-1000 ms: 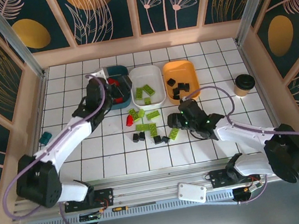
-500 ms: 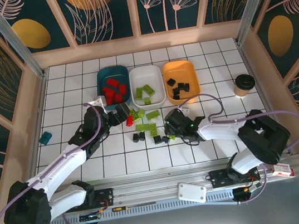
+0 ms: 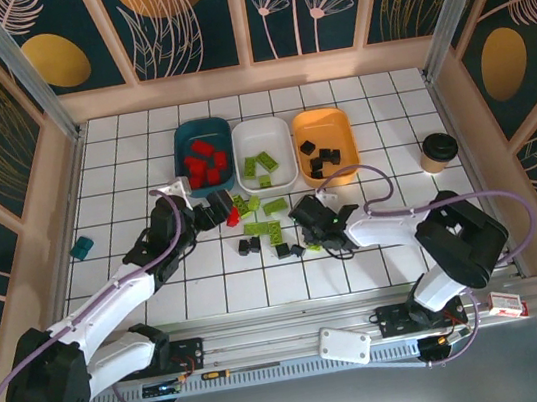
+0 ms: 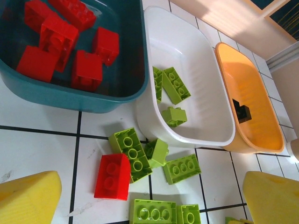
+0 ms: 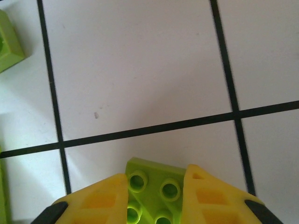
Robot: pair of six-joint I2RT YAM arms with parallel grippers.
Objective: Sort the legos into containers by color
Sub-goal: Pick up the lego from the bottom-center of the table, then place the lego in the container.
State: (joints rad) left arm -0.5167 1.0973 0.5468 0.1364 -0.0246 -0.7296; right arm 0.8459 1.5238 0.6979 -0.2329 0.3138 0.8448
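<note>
Right gripper (image 5: 156, 179) has just nipped shut on a glossy lime brick (image 5: 154, 184), studs up, squared end pointing away from the wrist, midway along the tabletop (image 3: 409, 261), toward its near edge, left gripper (image 3: 212, 210) gaping wide above a red brick (image 4: 112, 177).

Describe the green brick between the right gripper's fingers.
The green brick is lime, glossy plastic with round hollow studs, four of them showing. It lies flat, studs up, on a white tile of the table, just below a black grout line and slightly askew to it. The right gripper is shut on it, its yellow fingers pressing against opposite sides. The brick's near end is cut off by the picture's edge. No other brick touches the part that shows.
</note>
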